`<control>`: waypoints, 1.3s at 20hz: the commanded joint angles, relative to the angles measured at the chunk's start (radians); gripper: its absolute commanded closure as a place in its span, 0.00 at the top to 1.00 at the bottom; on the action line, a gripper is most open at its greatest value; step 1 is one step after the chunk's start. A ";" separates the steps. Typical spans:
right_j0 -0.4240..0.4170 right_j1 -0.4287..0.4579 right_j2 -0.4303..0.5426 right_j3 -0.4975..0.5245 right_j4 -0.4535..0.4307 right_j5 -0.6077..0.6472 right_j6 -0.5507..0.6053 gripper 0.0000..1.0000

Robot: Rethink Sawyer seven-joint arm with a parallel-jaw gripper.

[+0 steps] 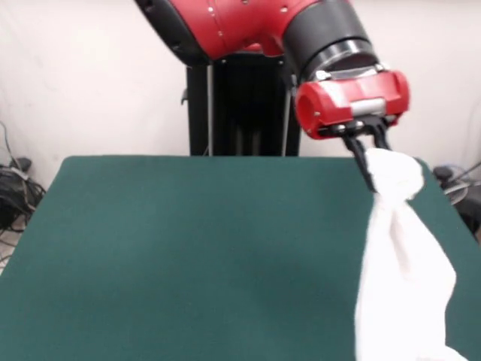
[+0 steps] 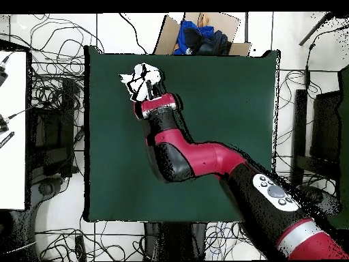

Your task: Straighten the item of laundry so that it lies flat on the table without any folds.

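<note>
The item of laundry [image 1: 402, 271] is a plain white bunch of cloth hanging in a long drape above the right side of the dark green table [image 1: 188, 256]. Its top is pinched in my gripper [image 1: 376, 167], whose black fingers are shut on the cloth. The lower end runs out of the bottom of the front view, so I cannot tell whether it touches the table. No print shows. From overhead the item of laundry [image 2: 144, 76] is a small white clump at my gripper [image 2: 148, 89], near the table's [image 2: 225, 102] upper left corner.
A cardboard box [image 2: 204, 31] with blue and black cloth lies past the table's top edge in the overhead view. Cables [image 2: 48, 82] litter the floor to the left. The red arm [image 2: 204, 160] stretches across the table's middle.
</note>
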 commanded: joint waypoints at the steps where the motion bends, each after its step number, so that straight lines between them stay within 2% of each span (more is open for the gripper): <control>1: -0.027 0.030 -0.038 -0.002 -0.067 0.222 0.130 0.00; 4: -0.047 0.034 -0.038 0.003 -0.105 0.254 0.108 0.00; 8: -0.096 0.009 0.011 0.017 -0.123 0.329 0.106 0.00; 15: -0.081 0.035 -0.025 -0.007 -0.149 0.453 0.066 0.00; 20: -0.113 -0.033 0.002 0.035 -0.142 0.546 0.070 0.00; 26: -0.052 -0.070 -0.078 0.028 -0.145 0.600 0.079 0.00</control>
